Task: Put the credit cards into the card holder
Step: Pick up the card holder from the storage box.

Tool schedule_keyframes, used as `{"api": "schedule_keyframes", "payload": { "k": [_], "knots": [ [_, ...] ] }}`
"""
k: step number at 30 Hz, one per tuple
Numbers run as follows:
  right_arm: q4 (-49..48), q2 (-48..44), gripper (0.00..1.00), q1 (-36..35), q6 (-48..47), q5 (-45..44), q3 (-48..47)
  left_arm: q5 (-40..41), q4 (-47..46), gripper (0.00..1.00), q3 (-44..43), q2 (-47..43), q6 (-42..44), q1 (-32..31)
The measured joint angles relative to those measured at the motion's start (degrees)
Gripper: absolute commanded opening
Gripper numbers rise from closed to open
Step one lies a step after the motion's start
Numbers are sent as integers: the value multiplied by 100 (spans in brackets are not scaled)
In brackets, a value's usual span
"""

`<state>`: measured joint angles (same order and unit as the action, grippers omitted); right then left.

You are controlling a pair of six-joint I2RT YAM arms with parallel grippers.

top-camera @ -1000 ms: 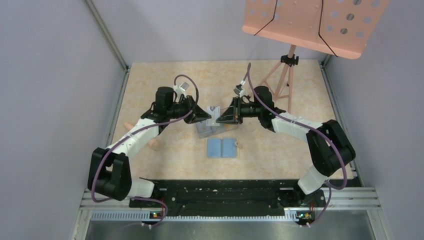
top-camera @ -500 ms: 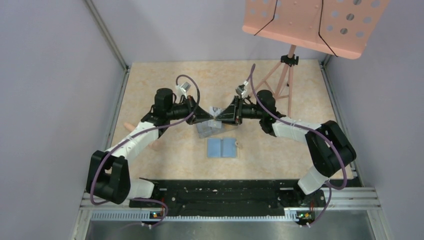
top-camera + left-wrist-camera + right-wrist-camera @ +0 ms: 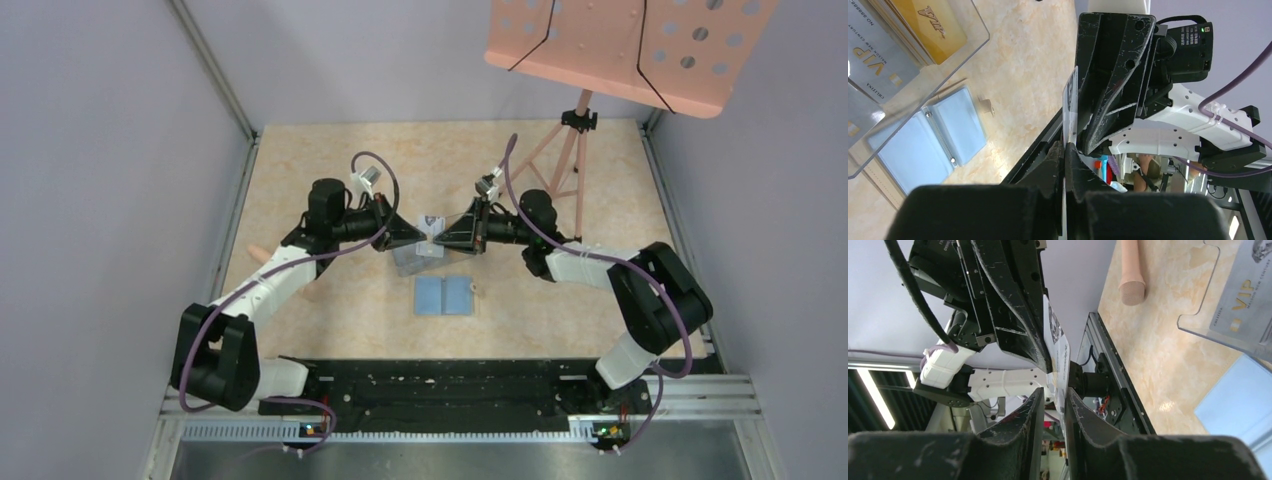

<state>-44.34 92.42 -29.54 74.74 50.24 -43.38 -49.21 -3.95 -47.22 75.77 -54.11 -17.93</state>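
While the left gripper (image 3: pixel 1064 147) pinched the thin white credit card (image 3: pixel 1060 352) with bluish print in the air near the clear plastic box (image 3: pixel 412 262), the right gripper (image 3: pixel 1055 392), jaws slightly apart around it, should have closed firmly before any release, the open light-blue folding card holder (image 3: pixel 444 296) lying just nearer on the table.

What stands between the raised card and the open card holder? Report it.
The clear plastic box. The white card is held by the left gripper above the clear box; the card holder lies open and bare on its near side.

Right tool (image 3: pixel 1054 404) straddles white card (image 3: pixel 1060 345) — left tool (image 3: pixel 1044 365) grips it.
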Motion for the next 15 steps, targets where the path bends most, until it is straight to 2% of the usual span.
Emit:
{"api": "schedule_keyframes", "payload": {
  "k": [4, 5, 7, 11, 13, 14, 15],
  "knots": [
    [-533, 7, 19, 4, 330, 2, 105, -11, -15, 0, 0, -83, -2, 0],
    [-649, 11, 16, 4, 402, 4, 131, -17, -24, 0, 0, -109, -2, 0],
    [-791, 11, 1, 4, 501, 26, 151, -37, -46, 0, 0, -155, -2, 0],
    [-841, 52, 0, 7, 579, 46, 170, -70, -70, 0, 0, -190, 0, 4],
    [-839, 57, 0, 9, 586, 55, 173, -66, -44, 12, 7, -190, 0, 4],
    [-831, 57, 0, 9, 579, 61, 173, -63, -31, 24, 7, -190, 9, 4],
    [-817, 57, 0, 9, 564, 66, 173, -46, -11, 32, 9, -197, 31, 2]
  ]
}}
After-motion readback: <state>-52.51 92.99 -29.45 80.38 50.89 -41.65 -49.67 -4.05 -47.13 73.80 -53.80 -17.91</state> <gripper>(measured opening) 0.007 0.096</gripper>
